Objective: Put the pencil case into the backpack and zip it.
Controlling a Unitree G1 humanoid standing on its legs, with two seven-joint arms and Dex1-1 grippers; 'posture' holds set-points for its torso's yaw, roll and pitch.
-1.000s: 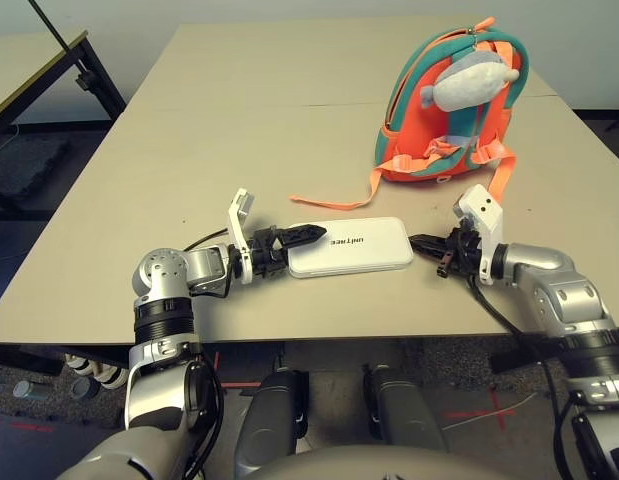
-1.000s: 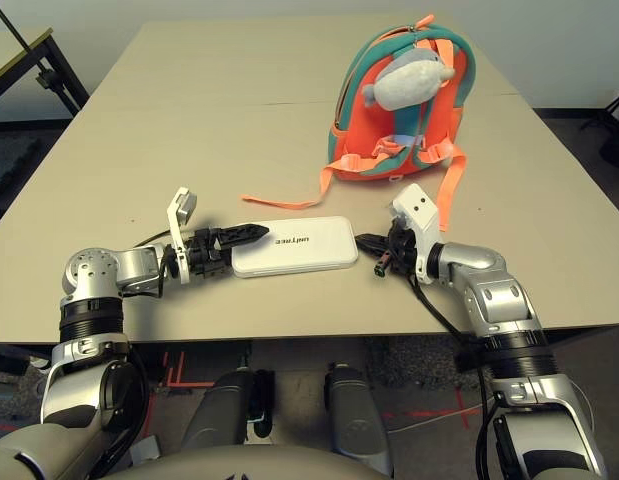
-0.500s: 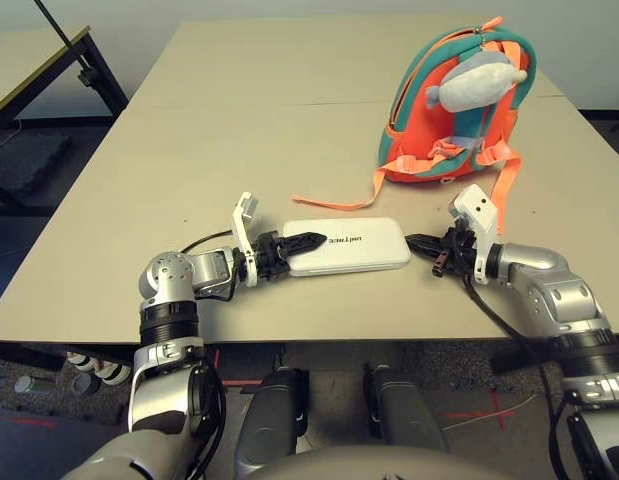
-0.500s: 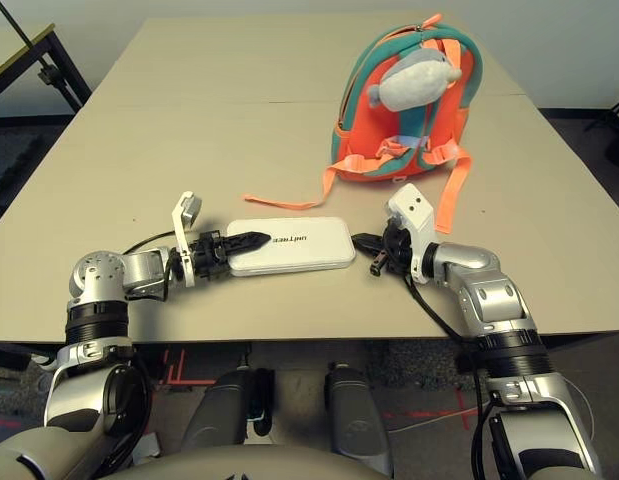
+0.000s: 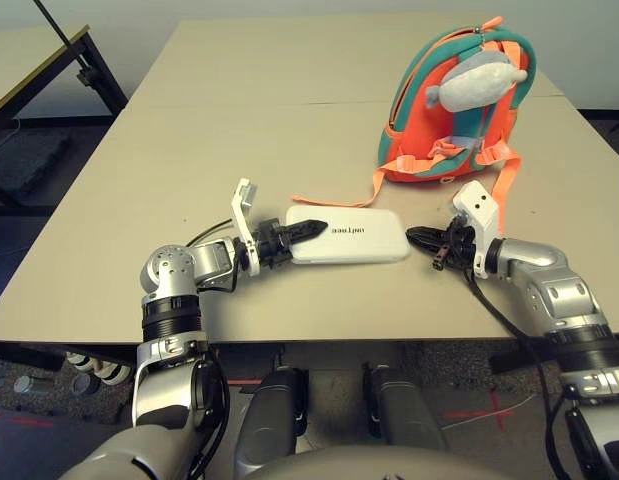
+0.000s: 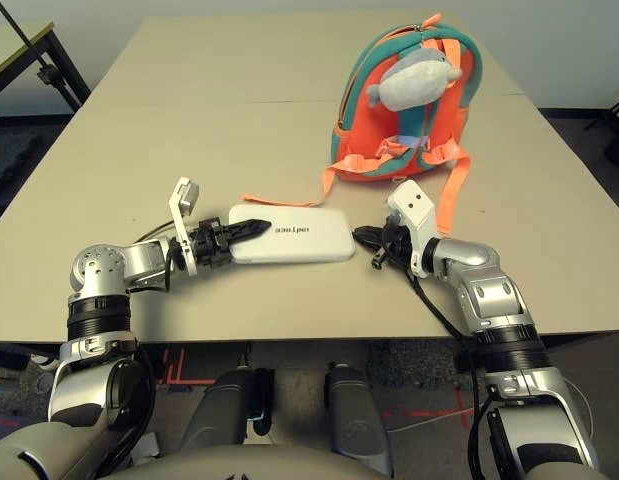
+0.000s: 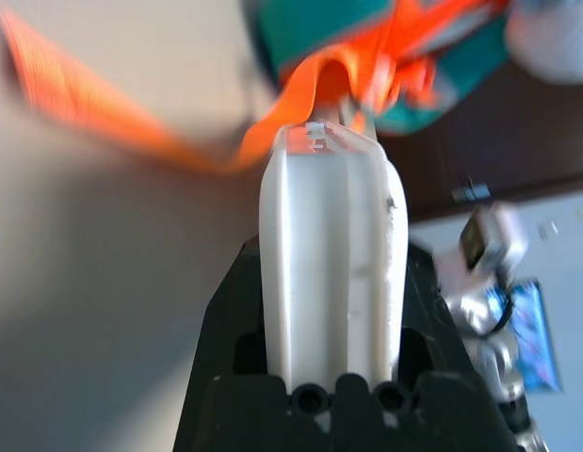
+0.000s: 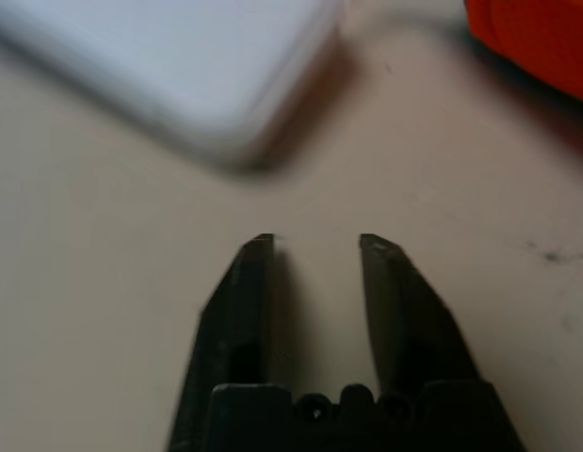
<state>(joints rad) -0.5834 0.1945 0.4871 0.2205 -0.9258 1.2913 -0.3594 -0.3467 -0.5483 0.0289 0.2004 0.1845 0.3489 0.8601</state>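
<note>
- The flat white rectangular pencil case with rounded corners (image 5: 347,236) was being lifted off the beige counter (image 5: 239,130), with its long axis running left to right across the robot's front.
- The left claw (image 5: 301,230) was closed on the left short end of the case. In the left wrist view the case's edge sat clamped between the two black fingers (image 7: 225,330).
- That gripped end appeared slightly raised off the surface; whether the far end touched the counter could not be told.
- The right claw (image 5: 421,238) stood just beside the right short end of the case, apart from it, with its tip pointing toward the case. Its fingers (image 8: 249,282) were parted with bare counter between them, and it held nothing.
- The small orange backpack with teal trim (image 5: 452,110) stood upright beyond the case and toward the robot's right, with a grey plush whale charm (image 5: 474,80) hanging on its front.
- A loose orange strap (image 5: 334,203) trailed from the backpack across the counter, ending near the far long edge of the case.
- Judgement: the right arm was nearer the backpack, while the left arm carried the case. The coming move would probably depend on carrying the case forward and rightward toward the backpack.
- No open zipper mouth was visible on the side facing the cameras.
- Room: dark flooring surrounded the counter, a second table with a black frame (image 5: 49,60) stood at the far left, and a pale wall lay behind.
</note>
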